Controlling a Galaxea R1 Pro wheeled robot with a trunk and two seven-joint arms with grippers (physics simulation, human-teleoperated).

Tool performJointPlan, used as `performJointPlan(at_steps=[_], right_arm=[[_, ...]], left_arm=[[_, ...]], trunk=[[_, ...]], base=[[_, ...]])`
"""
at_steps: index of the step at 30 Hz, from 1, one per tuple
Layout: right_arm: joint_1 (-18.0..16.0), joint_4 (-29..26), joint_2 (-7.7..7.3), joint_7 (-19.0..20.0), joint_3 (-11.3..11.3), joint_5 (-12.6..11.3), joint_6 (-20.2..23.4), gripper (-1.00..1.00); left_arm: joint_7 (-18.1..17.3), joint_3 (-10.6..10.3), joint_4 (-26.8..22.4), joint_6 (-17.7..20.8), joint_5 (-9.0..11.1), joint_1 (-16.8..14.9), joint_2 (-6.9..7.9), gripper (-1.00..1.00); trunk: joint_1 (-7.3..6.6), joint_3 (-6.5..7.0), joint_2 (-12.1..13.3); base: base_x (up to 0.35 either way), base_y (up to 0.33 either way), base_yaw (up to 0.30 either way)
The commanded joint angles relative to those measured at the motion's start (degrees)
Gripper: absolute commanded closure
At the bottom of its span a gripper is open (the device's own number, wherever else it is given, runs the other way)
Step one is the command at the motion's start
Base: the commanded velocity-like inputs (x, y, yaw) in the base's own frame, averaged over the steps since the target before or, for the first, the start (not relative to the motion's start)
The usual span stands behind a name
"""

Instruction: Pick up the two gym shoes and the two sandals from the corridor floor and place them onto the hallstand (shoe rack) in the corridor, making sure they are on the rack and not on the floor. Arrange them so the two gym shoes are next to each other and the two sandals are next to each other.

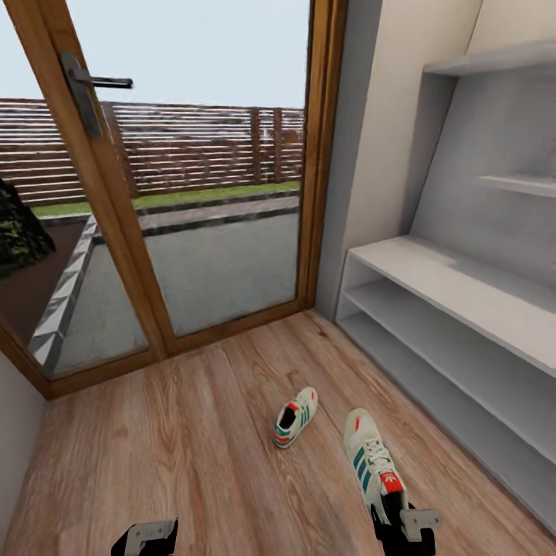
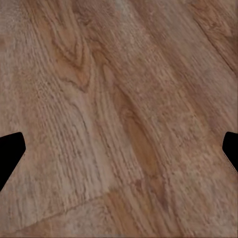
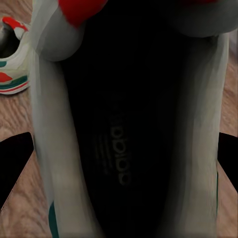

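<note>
Your right claw [image 1: 401, 523] holds the near shoe [image 1: 372, 463], jaws closed on its sides; left claw [image 2: 119, 148] open over floor [image 1: 193, 448]. Hold it off-centre and the shoe twists free.

Both gym shoes [image 1: 374, 463] [image 1: 296, 417] are cream-white with green side stripes and red-orange tongue labels; the corridor floor [image 1: 185, 463] is light-brown grained wood; the hallstand [image 1: 463, 309] is pale grey-white.

In front of you stands a glass door [image 1: 224, 193] in a wooden frame [image 1: 320, 154], with a dark handle [image 1: 93, 81] on it. Through the glass you see a paved patio [image 1: 216, 262], a grass strip [image 1: 193, 197] and a slatted fence [image 1: 201, 143]. A beige wall [image 1: 409, 100] is beside the door.
</note>
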Motion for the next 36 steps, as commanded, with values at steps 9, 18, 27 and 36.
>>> performJointPlan(at_steps=[9,18,27,36], right_arm=[[-0.04,0.08,0.04,0.01,-0.01,0.04,-0.16,1.00],[-0.04,0.12,0.03,0.01,-0.01,0.03,-0.16,1.00],[-0.04,0.12,0.06,0.01,-0.01,0.03,-0.17,1.00],[-0.03,0.11,0.08,0.01,-0.01,0.03,-0.15,1.00]], left_arm=[[-0.08,-0.04,0.04,-0.17,0.33,-0.02,0.02,-1.00],[-0.08,-0.04,0.04,-0.17,0.33,-0.02,0.03,-1.00],[-0.08,-0.04,0.04,-0.17,0.33,-0.02,0.03,-1.00],[-0.08,-0.04,0.04,-0.17,0.35,-0.02,0.03,-1.00]], trunk=[[0.02,-0.05,-0.02],[0.02,-0.05,-0.02],[0.02,-0.05,-0.02],[0.02,-0.05,-0.02]], base=[[0.277,0.240,-0.264],[0.278,0.228,-0.264],[0.121,0.065,-0.264],[0.005,0.002,-0.264]])
